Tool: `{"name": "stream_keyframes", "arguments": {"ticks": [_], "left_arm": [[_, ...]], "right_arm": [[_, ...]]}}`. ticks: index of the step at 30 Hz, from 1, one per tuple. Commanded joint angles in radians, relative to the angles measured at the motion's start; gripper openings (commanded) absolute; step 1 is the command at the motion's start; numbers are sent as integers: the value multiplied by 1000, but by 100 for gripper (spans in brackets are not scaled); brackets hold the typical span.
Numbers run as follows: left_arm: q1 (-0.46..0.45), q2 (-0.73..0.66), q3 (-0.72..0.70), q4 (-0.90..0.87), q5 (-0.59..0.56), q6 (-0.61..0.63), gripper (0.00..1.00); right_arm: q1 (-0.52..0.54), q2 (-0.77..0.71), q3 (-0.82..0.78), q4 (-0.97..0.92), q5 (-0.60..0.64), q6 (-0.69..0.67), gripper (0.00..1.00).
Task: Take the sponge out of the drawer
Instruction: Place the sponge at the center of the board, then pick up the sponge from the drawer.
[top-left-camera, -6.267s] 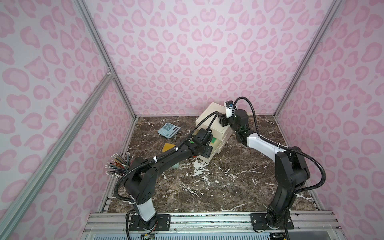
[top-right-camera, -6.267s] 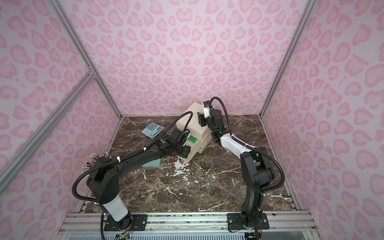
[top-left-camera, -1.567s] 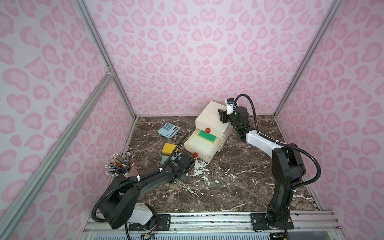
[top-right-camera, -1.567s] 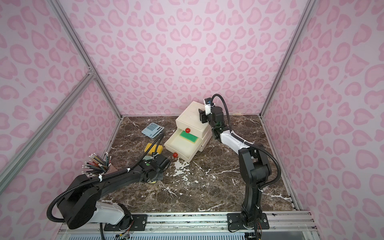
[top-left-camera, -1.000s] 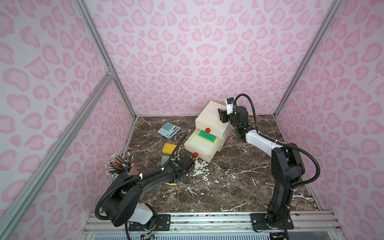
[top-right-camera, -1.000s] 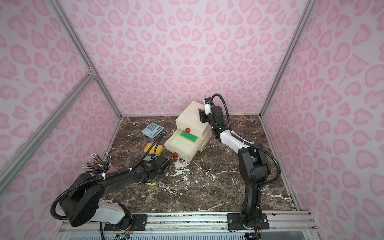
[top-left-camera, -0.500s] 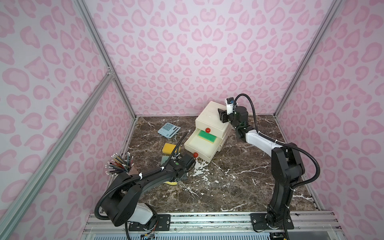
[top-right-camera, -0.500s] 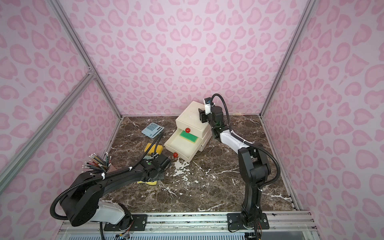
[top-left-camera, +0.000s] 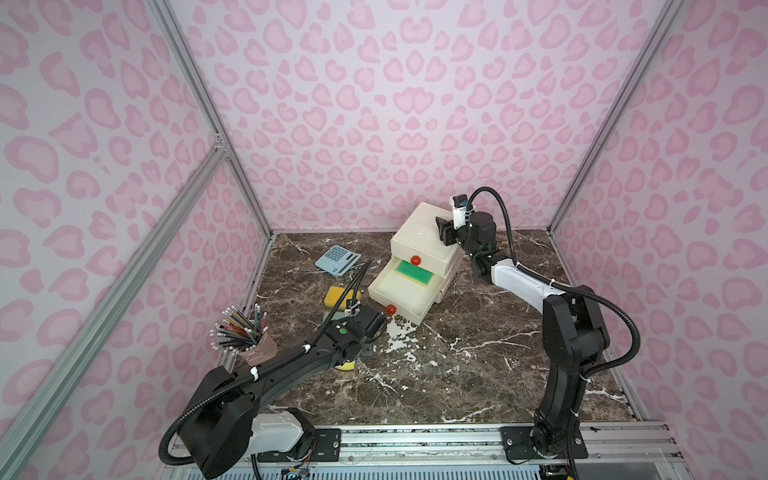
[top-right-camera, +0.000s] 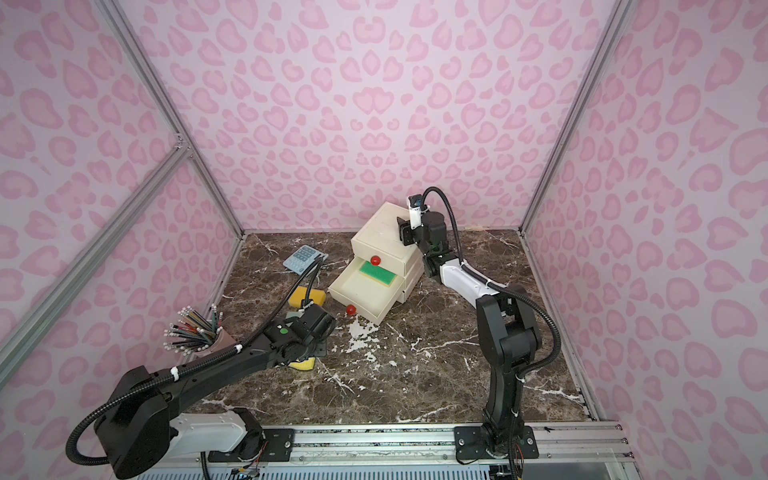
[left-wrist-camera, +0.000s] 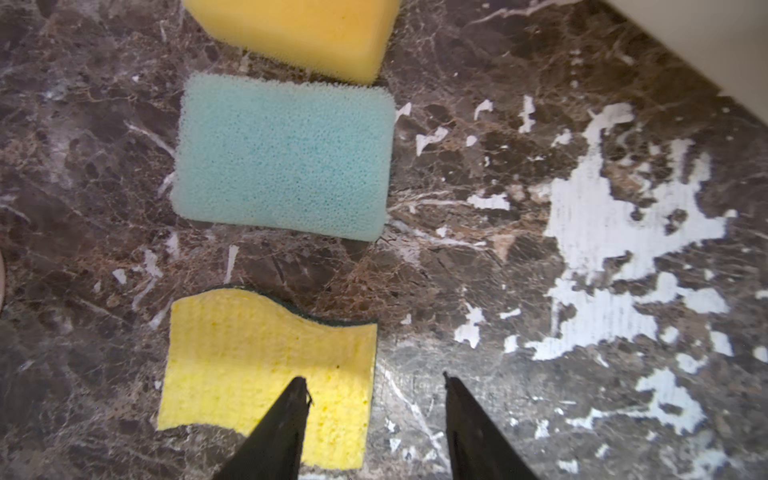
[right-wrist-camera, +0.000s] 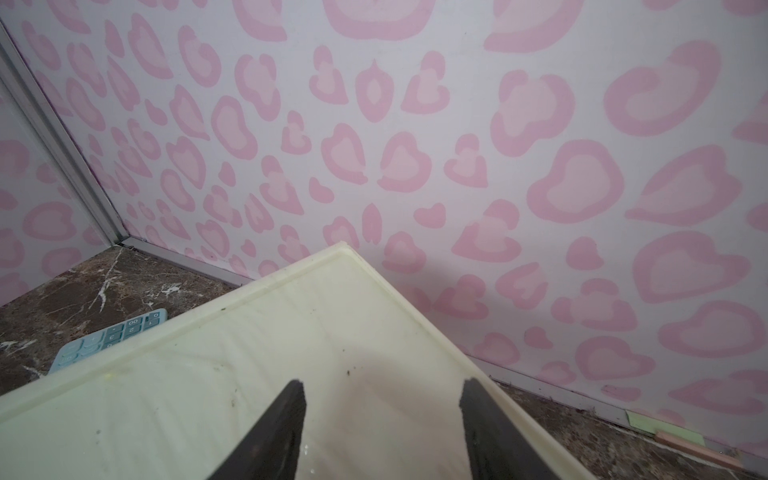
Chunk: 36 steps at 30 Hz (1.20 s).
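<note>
A cream two-drawer cabinet (top-left-camera: 419, 232) stands at the back of the table, and its lower drawer (top-left-camera: 401, 305) is pulled out. A green-topped sponge (top-left-camera: 415, 272) (top-right-camera: 377, 272) lies inside the drawer. My left gripper (left-wrist-camera: 374, 384) is open, low over the table left of the drawer's red knob (top-left-camera: 390, 309). One of its fingers is above a yellow sponge (left-wrist-camera: 266, 357) that lies flat and free on the marble. My right gripper (right-wrist-camera: 384, 386) (top-left-camera: 442, 232) rests on the cabinet's top with its jaws apart and nothing between them.
A teal sponge (left-wrist-camera: 282, 158) and an orange sponge (left-wrist-camera: 299, 33) lie beyond the yellow one, left of the drawer. A blue calculator (top-left-camera: 336, 259) sits at the back left. A cup of pencils (top-left-camera: 253, 345) stands by the left wall.
My left gripper has opened and let go of the yellow sponge, which now lies on the table. Several seconds back that arm was at the drawer. The right arm has stayed put.
</note>
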Motion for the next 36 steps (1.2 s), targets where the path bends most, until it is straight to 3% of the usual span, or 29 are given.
{"name": "stream_keyframes", "arguments": {"ticks": [1, 10, 17, 26, 32, 36], "left_arm": [[1, -10, 8, 59, 50, 63, 58], [2, 28, 51, 118, 87, 131, 63], [2, 91, 93, 148, 114, 159, 63], [2, 26, 128, 150, 99, 233, 64], [3, -37, 162, 265, 185, 327, 64], [13, 4, 234, 332, 211, 368, 64]], "right_arm": [[5, 30, -9, -254, -7, 12, 61], [6, -7, 73, -274, 12, -23, 71], [3, -47, 55, -239, -4, -12, 72], [-11, -95, 23, -207, -15, 2, 72], [-13, -109, 9, -205, -10, 4, 72], [-13, -110, 0, -202, -15, 10, 72]]}}
